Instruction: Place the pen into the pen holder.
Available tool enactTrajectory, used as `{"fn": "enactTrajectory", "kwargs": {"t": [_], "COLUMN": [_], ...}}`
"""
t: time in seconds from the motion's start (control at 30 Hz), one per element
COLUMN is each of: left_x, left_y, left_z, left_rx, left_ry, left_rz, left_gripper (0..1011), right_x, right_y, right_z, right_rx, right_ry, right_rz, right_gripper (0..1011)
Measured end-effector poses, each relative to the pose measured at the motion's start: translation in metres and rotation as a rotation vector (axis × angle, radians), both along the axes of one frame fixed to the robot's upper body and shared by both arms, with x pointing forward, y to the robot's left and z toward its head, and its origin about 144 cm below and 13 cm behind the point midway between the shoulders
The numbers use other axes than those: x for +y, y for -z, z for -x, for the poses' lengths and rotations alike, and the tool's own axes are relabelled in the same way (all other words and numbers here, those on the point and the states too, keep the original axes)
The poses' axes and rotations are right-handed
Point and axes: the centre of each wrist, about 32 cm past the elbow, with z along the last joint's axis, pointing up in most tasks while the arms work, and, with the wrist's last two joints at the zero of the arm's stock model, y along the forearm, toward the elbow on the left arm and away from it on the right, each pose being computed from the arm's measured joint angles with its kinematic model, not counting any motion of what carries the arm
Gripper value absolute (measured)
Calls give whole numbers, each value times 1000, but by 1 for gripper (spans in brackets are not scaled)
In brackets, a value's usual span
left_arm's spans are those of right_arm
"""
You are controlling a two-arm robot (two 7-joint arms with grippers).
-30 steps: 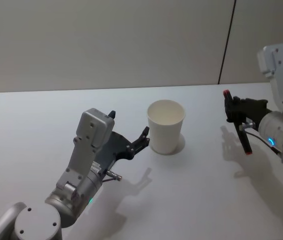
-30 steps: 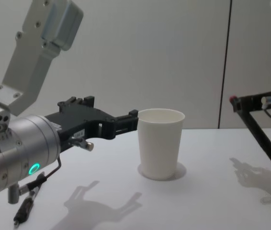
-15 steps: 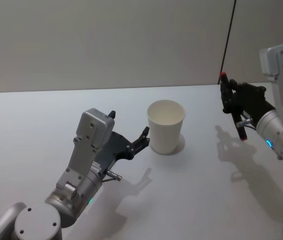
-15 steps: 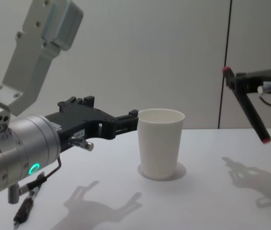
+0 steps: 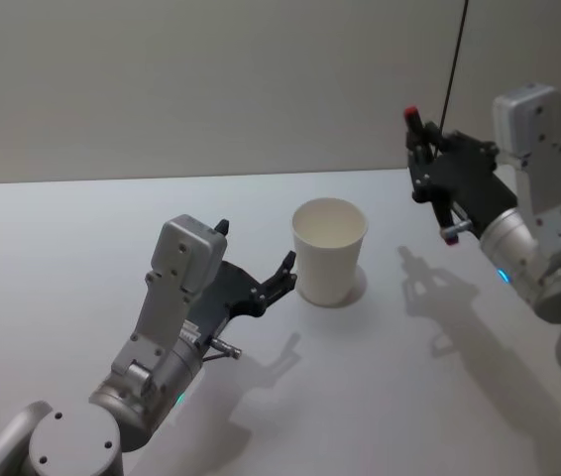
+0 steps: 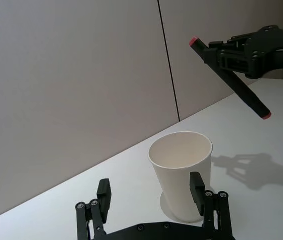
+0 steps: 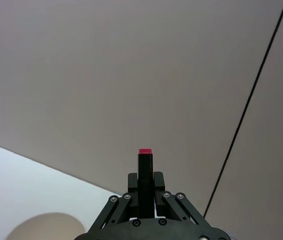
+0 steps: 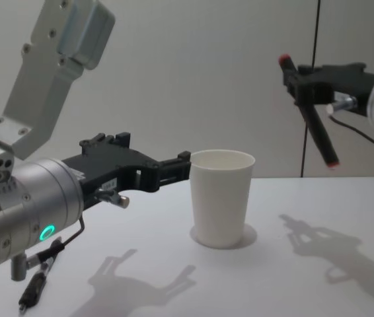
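Right end effector [image 5: 427,169]: mine is closed on the pen [image 8: 320,139] and grips it at its upper part. It hangs in the air above the right side of the surface [image 5: 82,248], higher than the rim of the pen holder [image 5: 328,253].
Pen: black body with a red tip at each end, held tilted. In the chest view the upper end leans toward the pen holder, and the lower end points down and away from it.
Pen holder: a white paper cup that stands upright on the surface with the mouth up, between my two arms.
Pen to pen holder: the pen is to the right of it and well apart, not above the mouth.
Left end effector [image 5: 254,253]: mine is open, with the fingers spread, at about rim height just beside the left wall of the pen holder. I cannot tell if a fingertip touches the wall.
Surface: white, with the shadows of both arms on it.
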Motion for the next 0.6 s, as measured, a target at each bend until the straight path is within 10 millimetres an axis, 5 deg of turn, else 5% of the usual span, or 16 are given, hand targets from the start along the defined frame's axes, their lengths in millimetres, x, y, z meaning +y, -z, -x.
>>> {"fn": "enactTrajectory", "kwargs": {"t": [0.6], "left_x": [0], "left_y": [0], "left_z": [0], "left_rx": [0], "left_ry": [0], "left_rz": [0], "left_gripper": [1000], "right_x": [17], "right_y": [-2], "right_z": [-20], "right_rx": [-117], "right_ry": [-102], "right_rz": [11], "right_gripper": [166]}}
